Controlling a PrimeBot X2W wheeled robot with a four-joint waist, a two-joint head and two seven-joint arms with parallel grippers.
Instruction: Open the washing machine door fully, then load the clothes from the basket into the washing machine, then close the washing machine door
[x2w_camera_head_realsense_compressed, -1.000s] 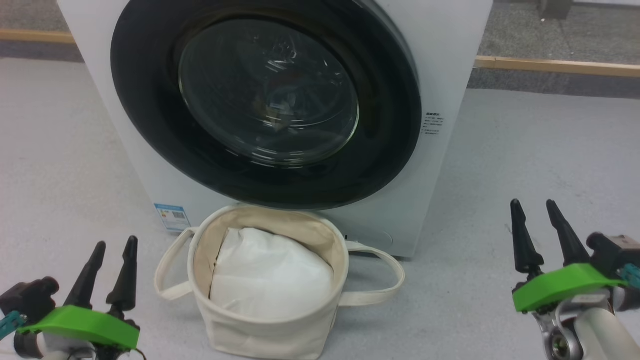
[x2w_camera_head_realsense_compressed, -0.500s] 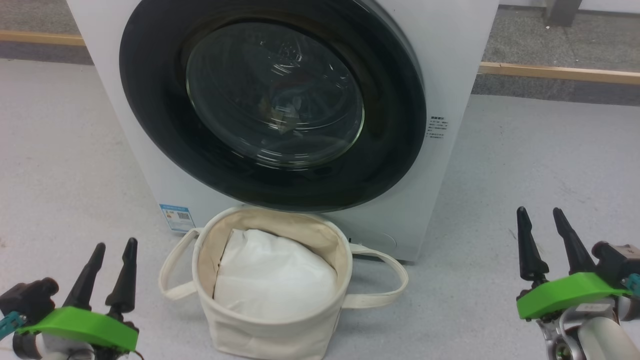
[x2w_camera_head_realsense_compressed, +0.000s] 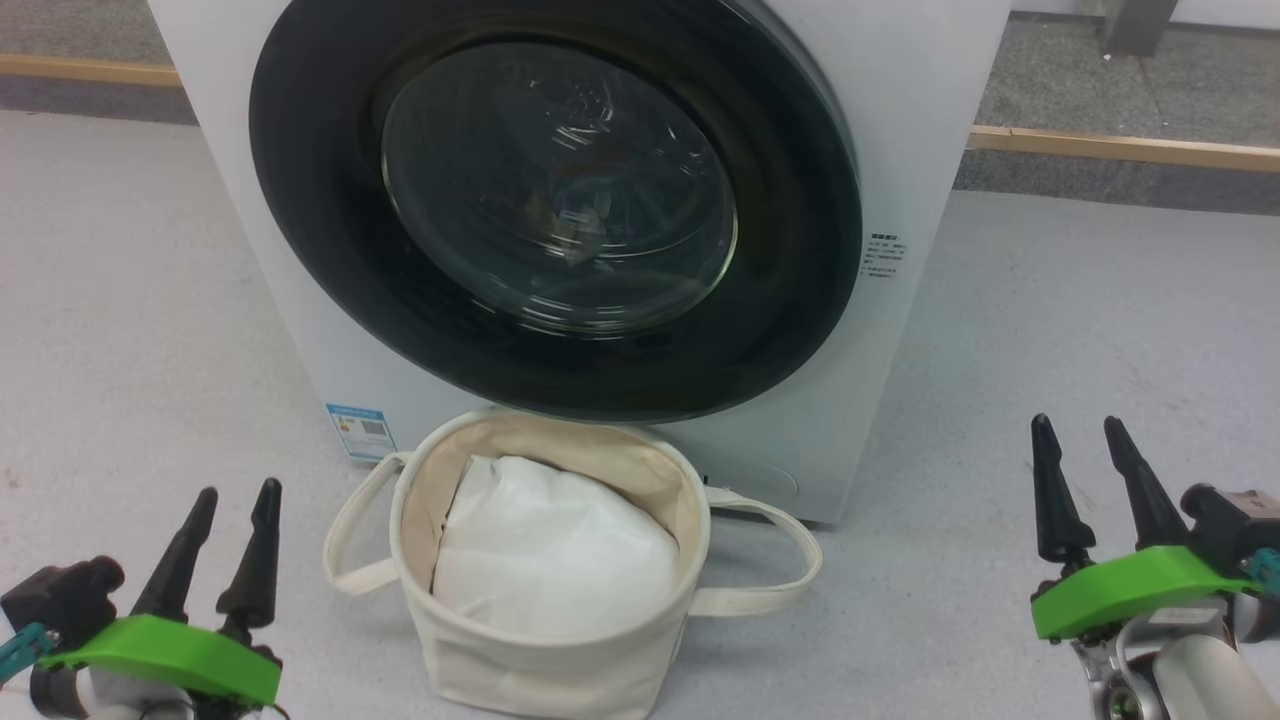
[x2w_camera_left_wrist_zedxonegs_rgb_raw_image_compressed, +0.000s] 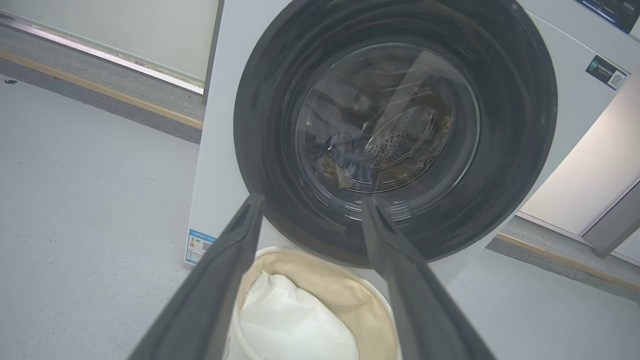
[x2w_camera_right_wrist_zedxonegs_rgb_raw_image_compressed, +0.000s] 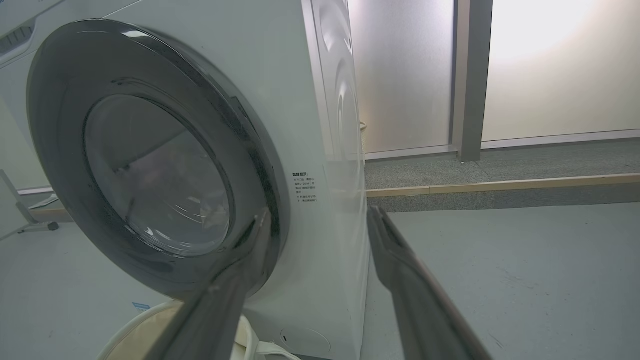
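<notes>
Standing shut on the washing machine (x2w_camera_head_realsense_compressed: 900, 100), the washing machine door (x2w_camera_head_realsense_compressed: 560, 200) overhangs the basket (x2w_camera_head_realsense_compressed: 540, 670) just in front of the machine, so the left pincer (x2w_camera_head_realsense_compressed: 238, 495) or right pincer (x2w_camera_head_realsense_compressed: 1076, 425), both wide and empty, could snag a loop handle (x2w_camera_head_realsense_compressed: 745, 600) and tip it.

We see a pale grey speckled floor (x2w_camera_head_realsense_compressed: 1050, 330) carrying the white washing machine (x2w_camera_head_realsense_compressed: 930, 120). The cream canvas basket (x2w_camera_head_realsense_compressed: 540, 670) stands on it just before the machine's front. Farther back, a wooden strip (x2w_camera_head_realsense_compressed: 1120, 150) crosses the floor.
</notes>
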